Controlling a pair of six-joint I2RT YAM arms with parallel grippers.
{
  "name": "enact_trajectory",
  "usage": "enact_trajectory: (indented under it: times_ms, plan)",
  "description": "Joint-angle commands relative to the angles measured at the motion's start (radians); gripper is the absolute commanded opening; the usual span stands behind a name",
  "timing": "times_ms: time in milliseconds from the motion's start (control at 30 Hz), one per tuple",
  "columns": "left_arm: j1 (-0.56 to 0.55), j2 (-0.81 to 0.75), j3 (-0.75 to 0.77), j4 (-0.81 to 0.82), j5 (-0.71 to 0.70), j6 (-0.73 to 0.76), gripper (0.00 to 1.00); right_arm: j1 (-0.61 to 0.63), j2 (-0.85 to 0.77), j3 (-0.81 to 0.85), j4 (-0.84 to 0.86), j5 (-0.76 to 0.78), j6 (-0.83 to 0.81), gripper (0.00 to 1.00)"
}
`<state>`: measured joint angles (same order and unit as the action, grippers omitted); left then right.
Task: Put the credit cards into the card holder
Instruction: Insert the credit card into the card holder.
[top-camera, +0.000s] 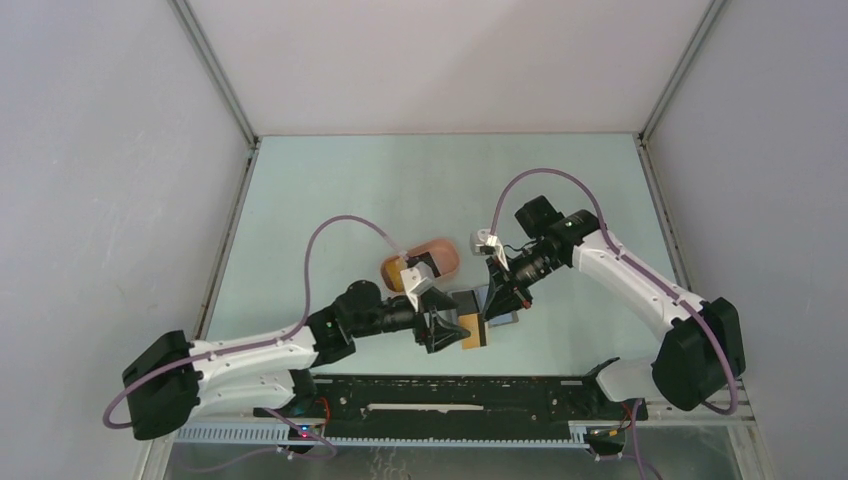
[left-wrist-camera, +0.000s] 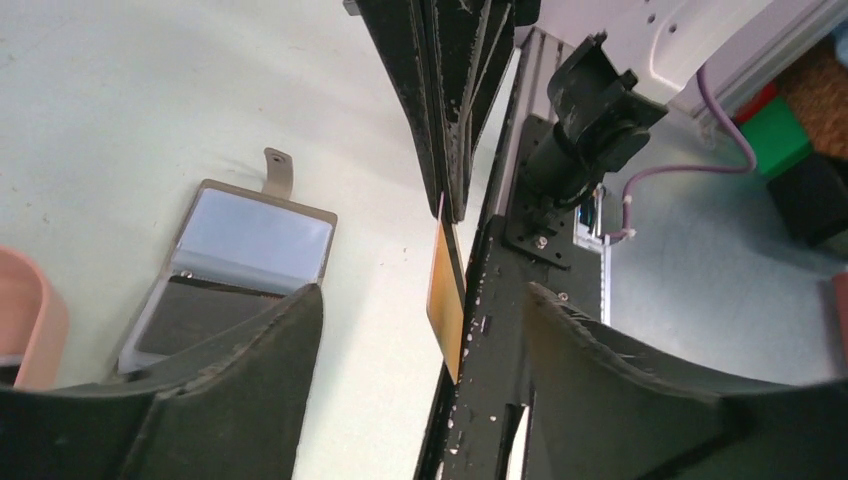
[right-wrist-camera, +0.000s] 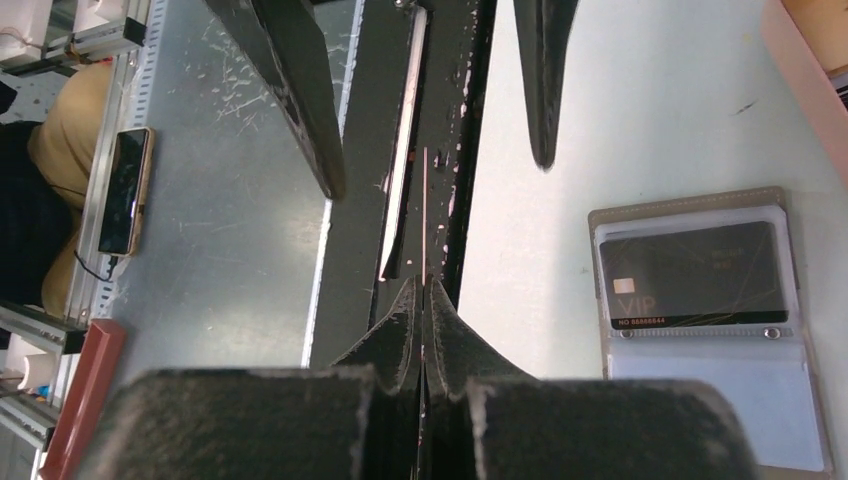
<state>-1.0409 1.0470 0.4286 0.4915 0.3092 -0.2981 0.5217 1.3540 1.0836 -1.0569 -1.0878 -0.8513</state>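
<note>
While the right claw pinches the yellow-orange card, the left claw gapes wide, flanking it.

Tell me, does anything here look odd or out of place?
The yellow-orange card is pinched edge-on in the jaws of the right arm, beside the open card holder rather than in it. One dark card already sits inside. Nothing looks spilled or damaged.

Bright, even overhead illumination is provided throughout; only faint, soft-edged shadows are cast on the pale table beneath the arms. The table is nearly washed out in the left wrist view, where a sheen is carried by the card holder. The left gripper's fingers are rendered soft and enlarged by wide-angle stretching at the lower edge.
</note>
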Motion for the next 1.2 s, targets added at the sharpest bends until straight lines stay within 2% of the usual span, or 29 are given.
enact_trajectory:
  times_ms: [0,100,267,700,1167]
  plan:
    - [0.012,-0.116,-0.123,0.157,-0.068,-0.063,0.82,-0.017,0.027,0.046,-0.075,-0.042,-0.070,0.00]
    - [0.016,-0.176,-0.199,0.229,-0.068,-0.108,0.85,-0.023,0.039,0.046,-0.077,-0.048,-0.071,0.00]
    - [0.016,-0.170,-0.216,0.266,-0.048,-0.161,0.80,-0.024,0.066,0.054,-0.088,-0.064,-0.070,0.00]
    - [0.019,0.045,-0.150,0.436,0.032,-0.233,0.45,-0.037,0.087,0.062,-0.106,-0.083,-0.083,0.00]
    - [0.032,0.114,-0.148,0.542,0.065,-0.288,0.38,-0.036,0.099,0.061,-0.103,-0.078,-0.078,0.00]
